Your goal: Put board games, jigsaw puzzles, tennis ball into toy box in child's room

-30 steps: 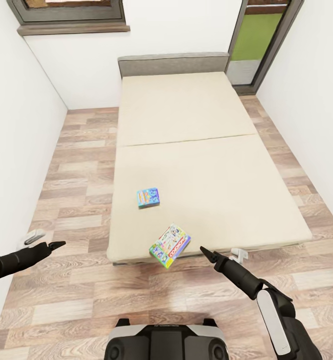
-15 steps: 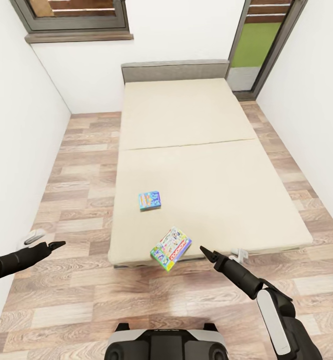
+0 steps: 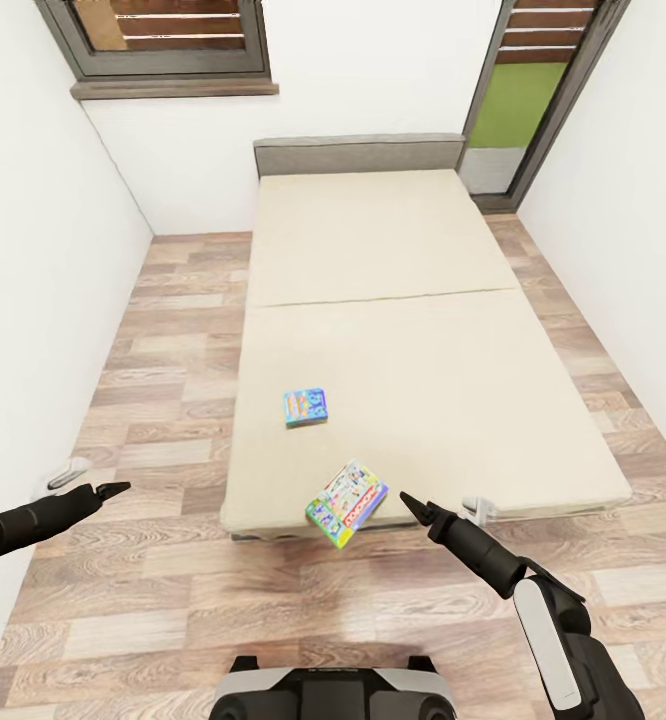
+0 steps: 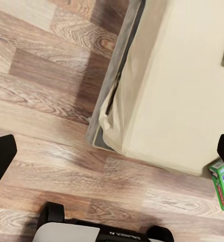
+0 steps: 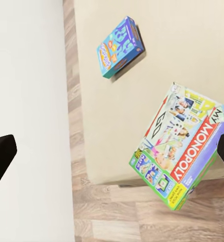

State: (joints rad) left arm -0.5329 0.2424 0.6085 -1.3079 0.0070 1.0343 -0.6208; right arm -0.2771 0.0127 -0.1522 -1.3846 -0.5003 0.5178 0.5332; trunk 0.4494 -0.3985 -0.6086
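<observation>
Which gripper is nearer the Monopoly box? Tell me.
Right. The right gripper sits just beside the Monopoly box at the bed's foot edge; the left gripper hangs far off, over the floor.

Beige bed (image 3: 393,330) with grey headboard (image 3: 358,155), blue board game (image 3: 305,407), white multicoloured Monopoly box (image 3: 346,502), wood-plank floor (image 3: 163,400), white walls (image 3: 33,290)

Open floor (image 3: 173,590) before bed (image 3: 413,300).

We see a small blue board game (image 3: 304,407) flat on the bed (image 3: 423,330) near its left edge; a Monopoly box (image 3: 346,502) overhangs the foot edge.
</observation>
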